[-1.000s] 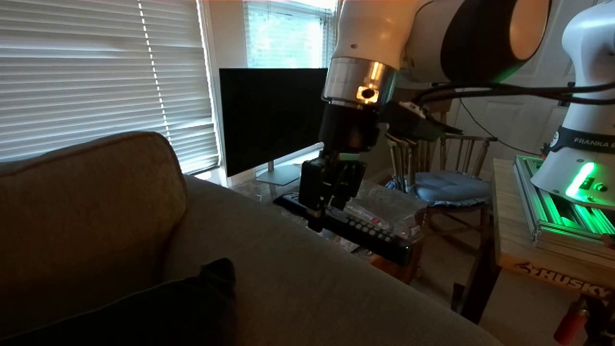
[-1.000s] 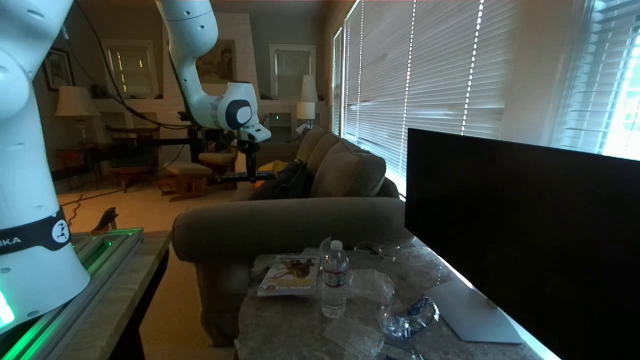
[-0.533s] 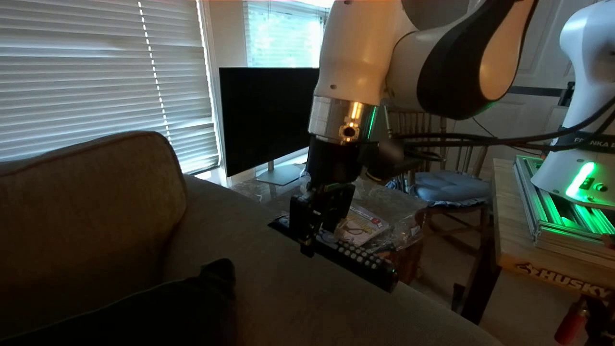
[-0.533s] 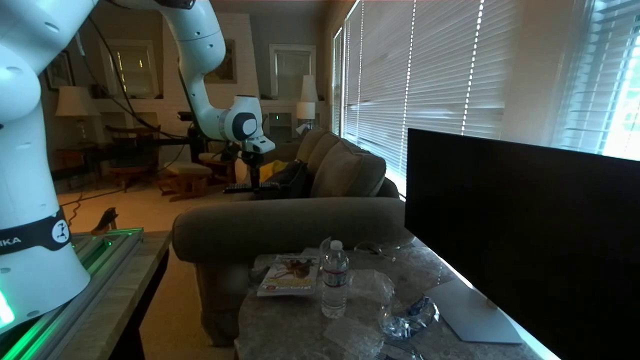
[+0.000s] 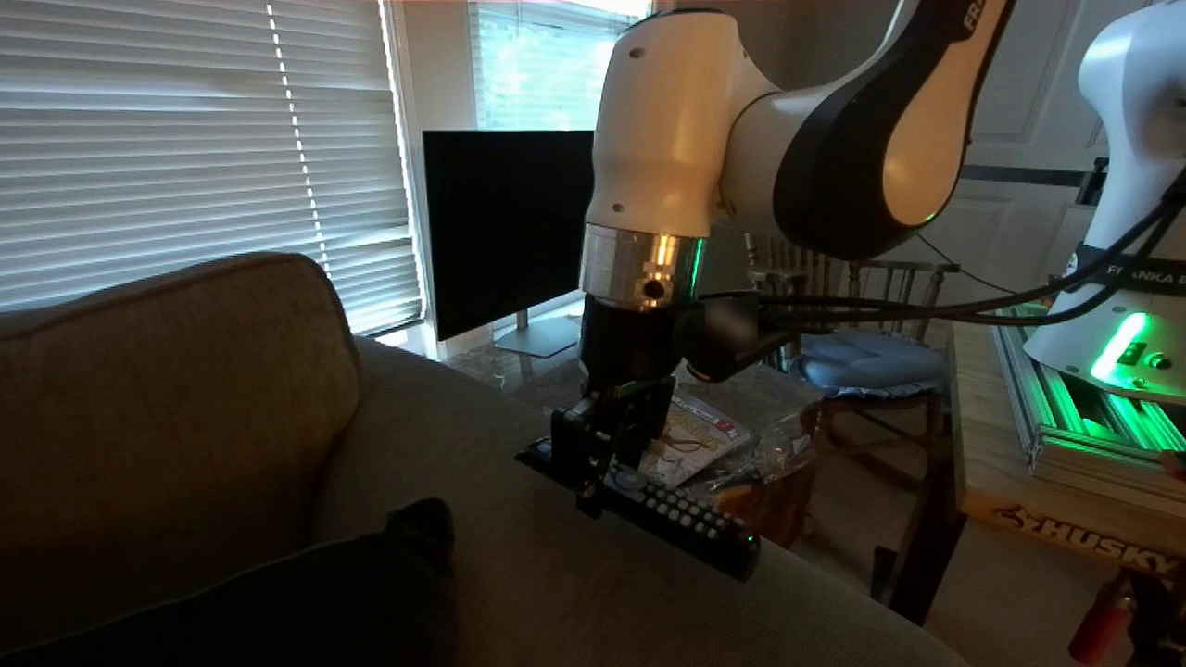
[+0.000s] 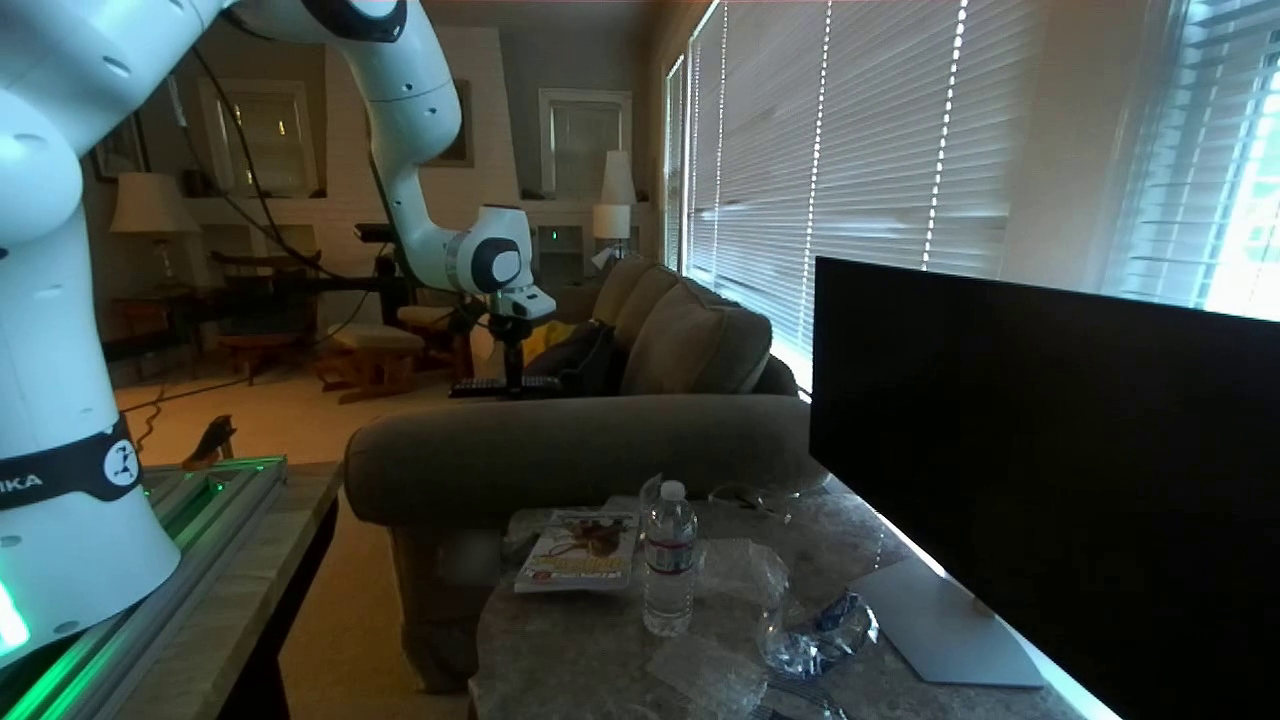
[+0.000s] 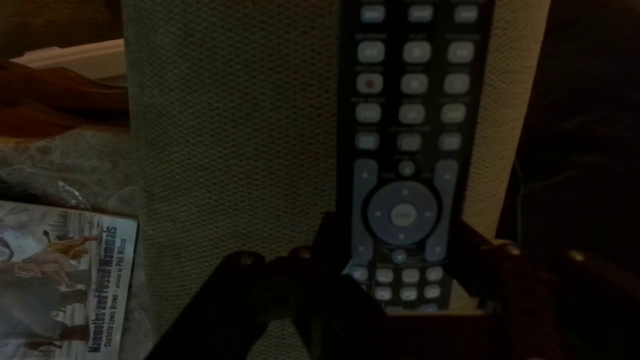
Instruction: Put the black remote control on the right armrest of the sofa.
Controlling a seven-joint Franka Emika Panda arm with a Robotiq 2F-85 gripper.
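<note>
The gripper [image 7: 397, 244] and the black remote control [image 5: 681, 519] have sunk slightly in the last half second, so setting down seems close, with release left to do. The gripper is closed on the remote, held lengthwise over the right armrest of the sofa [image 6: 590, 450]; contact cannot be told. Counted: one remote, one such armrest; on the near bench [image 6: 570, 660], in an exterior view, one bottle [image 6: 668, 580], one book [image 6: 580, 552], one monitor [image 6: 1040, 450].

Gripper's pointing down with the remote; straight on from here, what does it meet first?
Most likely the sofa armrest, directly below the gripper and the black remote control it grips. The gap, if any, is unclear.
</note>
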